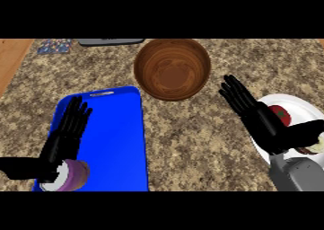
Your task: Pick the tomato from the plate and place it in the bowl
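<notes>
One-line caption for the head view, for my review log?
Open right hand hovers over the white plate beside the tomato, wooden bowl empty; open left hand over the blue tray.

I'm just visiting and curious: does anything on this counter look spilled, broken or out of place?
Nothing stands out. The wooden bowl sits upright and empty, the tomato lies on the white plate beside the right hand, and the blue tray lies flat under the left hand.
</notes>
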`<state>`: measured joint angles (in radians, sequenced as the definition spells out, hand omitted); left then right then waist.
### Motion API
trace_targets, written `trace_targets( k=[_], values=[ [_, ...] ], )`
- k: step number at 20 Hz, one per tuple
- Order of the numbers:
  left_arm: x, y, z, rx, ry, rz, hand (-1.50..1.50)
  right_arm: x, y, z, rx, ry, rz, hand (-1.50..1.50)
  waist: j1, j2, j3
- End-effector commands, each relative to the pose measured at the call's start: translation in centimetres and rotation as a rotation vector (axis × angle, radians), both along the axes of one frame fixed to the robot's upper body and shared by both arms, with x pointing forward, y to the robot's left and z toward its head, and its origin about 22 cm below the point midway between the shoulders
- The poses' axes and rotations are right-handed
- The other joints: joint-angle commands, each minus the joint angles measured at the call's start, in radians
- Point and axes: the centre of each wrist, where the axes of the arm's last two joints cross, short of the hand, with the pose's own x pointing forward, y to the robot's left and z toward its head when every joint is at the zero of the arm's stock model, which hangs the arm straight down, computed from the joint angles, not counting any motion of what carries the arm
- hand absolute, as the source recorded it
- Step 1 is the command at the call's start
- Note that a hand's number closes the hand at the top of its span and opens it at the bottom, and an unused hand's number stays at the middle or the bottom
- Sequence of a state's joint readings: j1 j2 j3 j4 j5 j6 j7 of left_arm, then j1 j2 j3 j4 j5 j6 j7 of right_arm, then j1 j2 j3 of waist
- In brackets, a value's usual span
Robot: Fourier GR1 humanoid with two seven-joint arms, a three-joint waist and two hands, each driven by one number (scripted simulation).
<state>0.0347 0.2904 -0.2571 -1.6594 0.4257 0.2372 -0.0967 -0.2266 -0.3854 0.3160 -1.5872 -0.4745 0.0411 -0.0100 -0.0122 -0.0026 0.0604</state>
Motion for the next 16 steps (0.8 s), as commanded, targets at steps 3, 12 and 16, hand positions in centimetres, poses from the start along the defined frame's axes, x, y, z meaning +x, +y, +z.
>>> trace_targets(
  k=[3, 12, 16],
  values=[
    [0.9, 4.5, 0.9, 0.219, 0.003, 0.11, 0.0, 1.6, -6.6, 6.0, -0.122, -0.273, -0.201, 1.5, -0.012, -0.002, -0.059],
    [1.0, 8.7, 1.2, 0.395, 0.068, 0.259, 0.0, -3.6, -17.8, 2.6, -0.765, -0.114, -0.864, -1.5, -0.08, -0.008, -0.062],
    [3.1, 9.2, 3.4, 0.383, 0.069, 0.243, 0.0, -9.1, -15.5, 0.6, -0.856, -0.138, -0.805, -1.5, -0.042, -0.005, -0.062]
  ],
)
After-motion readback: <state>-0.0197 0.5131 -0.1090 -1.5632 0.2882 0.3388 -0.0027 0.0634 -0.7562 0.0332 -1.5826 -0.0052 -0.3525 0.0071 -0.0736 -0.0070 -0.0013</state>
